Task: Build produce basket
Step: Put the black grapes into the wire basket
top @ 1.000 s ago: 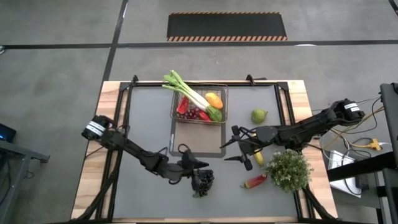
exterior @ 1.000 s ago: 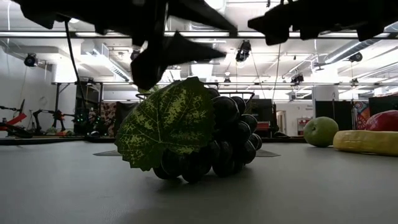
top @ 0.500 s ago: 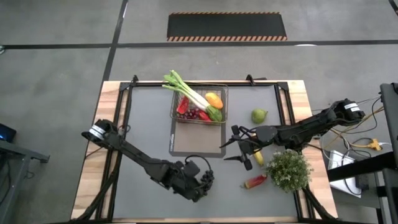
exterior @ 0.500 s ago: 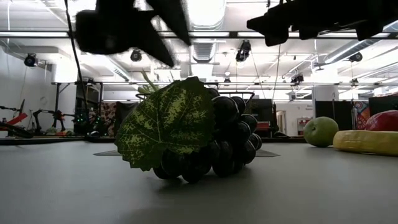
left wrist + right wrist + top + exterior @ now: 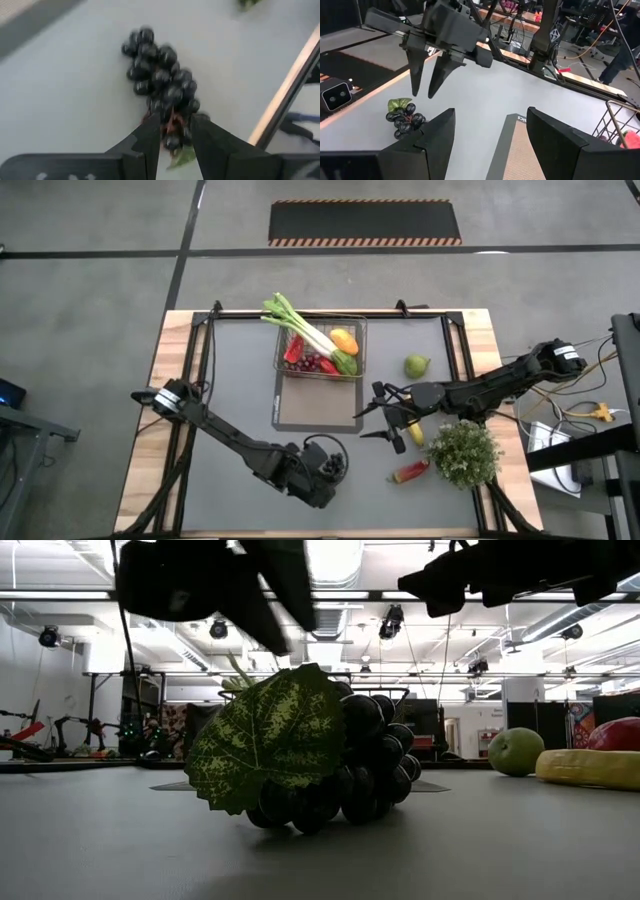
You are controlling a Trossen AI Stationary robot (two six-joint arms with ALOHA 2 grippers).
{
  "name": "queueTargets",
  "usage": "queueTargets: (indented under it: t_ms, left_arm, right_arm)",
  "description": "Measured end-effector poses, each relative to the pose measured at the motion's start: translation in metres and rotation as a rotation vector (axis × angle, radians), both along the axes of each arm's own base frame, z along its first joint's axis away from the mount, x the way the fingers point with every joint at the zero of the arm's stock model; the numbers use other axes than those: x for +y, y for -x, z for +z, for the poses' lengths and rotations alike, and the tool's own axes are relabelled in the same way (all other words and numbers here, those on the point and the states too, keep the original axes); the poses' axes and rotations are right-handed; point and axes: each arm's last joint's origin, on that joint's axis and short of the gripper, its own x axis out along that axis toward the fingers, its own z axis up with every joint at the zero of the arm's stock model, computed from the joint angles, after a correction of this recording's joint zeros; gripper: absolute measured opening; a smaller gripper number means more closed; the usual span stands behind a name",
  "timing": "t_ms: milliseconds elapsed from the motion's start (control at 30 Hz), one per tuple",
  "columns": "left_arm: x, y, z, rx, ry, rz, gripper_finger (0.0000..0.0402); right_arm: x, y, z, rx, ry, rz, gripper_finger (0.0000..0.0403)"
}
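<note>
The dark grapes [image 5: 337, 465] lie on their side on the grey table top near its near edge, with a green leaf [image 5: 265, 735] at the stem end. My left gripper [image 5: 424, 92] hangs open just above them, fingers pointing down; in the left wrist view its fingers stand either side of the stem end [image 5: 172, 132]. The wire basket [image 5: 320, 348] at the far side holds a leek, a watermelon slice and other produce. My right gripper [image 5: 385, 420] waits open beside the banana [image 5: 414, 432].
A green pear [image 5: 416, 366] sits right of the basket. A red pepper [image 5: 410, 472] and the bushy plant [image 5: 465, 452] stand near the right edge. A flat dark mat [image 5: 315, 405] lies in front of the basket. Bare table lies left of the grapes.
My left arm has swung toward the table's near edge, and its gripper has turned about and come over the grapes with its fingers pointing down. The grapes have stayed where they lay. My right arm has kept still.
</note>
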Motion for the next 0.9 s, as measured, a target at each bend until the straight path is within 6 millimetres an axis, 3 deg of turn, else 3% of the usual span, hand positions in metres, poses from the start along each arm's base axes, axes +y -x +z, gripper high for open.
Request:
queueTargets:
  t_ms: [200,333,600,733,900]
  left_arm:
    - [-0.001,-0.004,0.001,-0.055,-0.026,-0.044,0.0134]
    - [0.001,-0.006,-0.001,-0.076,-0.007,-0.020,0.0195]
    - [0.011,-0.008,-0.029,-0.101,0.055,0.040,0.0309]
    - [0.013,-0.006,-0.044,-0.128,0.070,0.043,0.0318]
    - [0.019,-0.004,-0.066,-0.217,0.116,0.051,0.0301]
  right_arm:
    - [0.000,0.000,0.000,0.003,-0.011,-0.003,0.0228]
    - [0.000,0.000,0.001,0.005,-0.019,-0.004,0.0228]
    - [0.001,-0.003,0.007,-0.009,-0.029,-0.006,0.0228]
    - [0.001,-0.003,0.008,-0.013,-0.025,-0.005,0.0228]
    - [0.001,-0.003,0.008,-0.012,-0.025,-0.005,0.0228]
